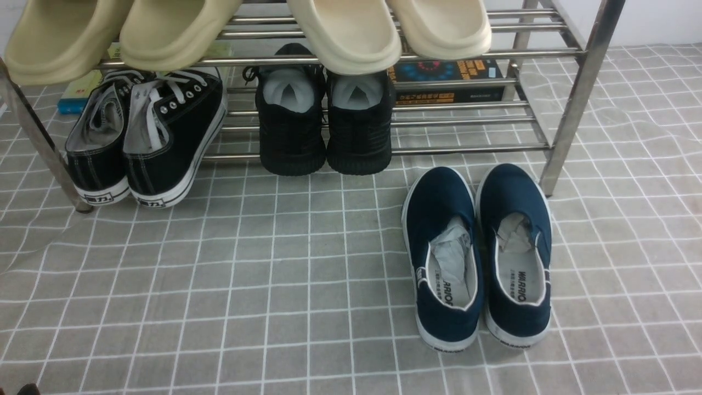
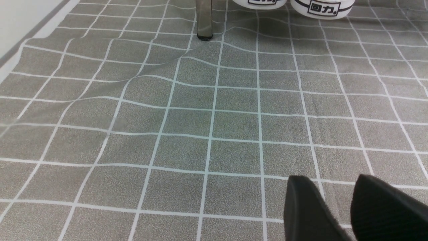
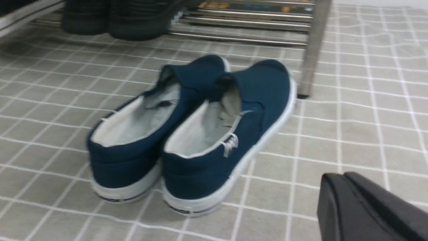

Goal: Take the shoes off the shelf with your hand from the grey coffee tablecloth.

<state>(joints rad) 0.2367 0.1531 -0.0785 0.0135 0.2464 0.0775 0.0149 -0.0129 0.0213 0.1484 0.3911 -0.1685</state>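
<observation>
left gripper: one (image 2: 329, 187), low over the cloth (image 1: 241, 307), fingers slightly apart, nothing between them
black lace-ups: two (image 1: 137, 137), on the rack's (image 1: 466, 149) lower tier
green clogs: two (image 1: 118, 41), top tier
black knit shoes: two (image 1: 326, 120), lower tier
cream clogs: two (image 1: 395, 33), top tier
navy slip-ons: two (image 1: 477, 258), side by side on the cloth, in front of the rack's right end, toes toward it
right gripper: one (image 3: 336, 180), near the navy pair, fingers together, empty
</observation>
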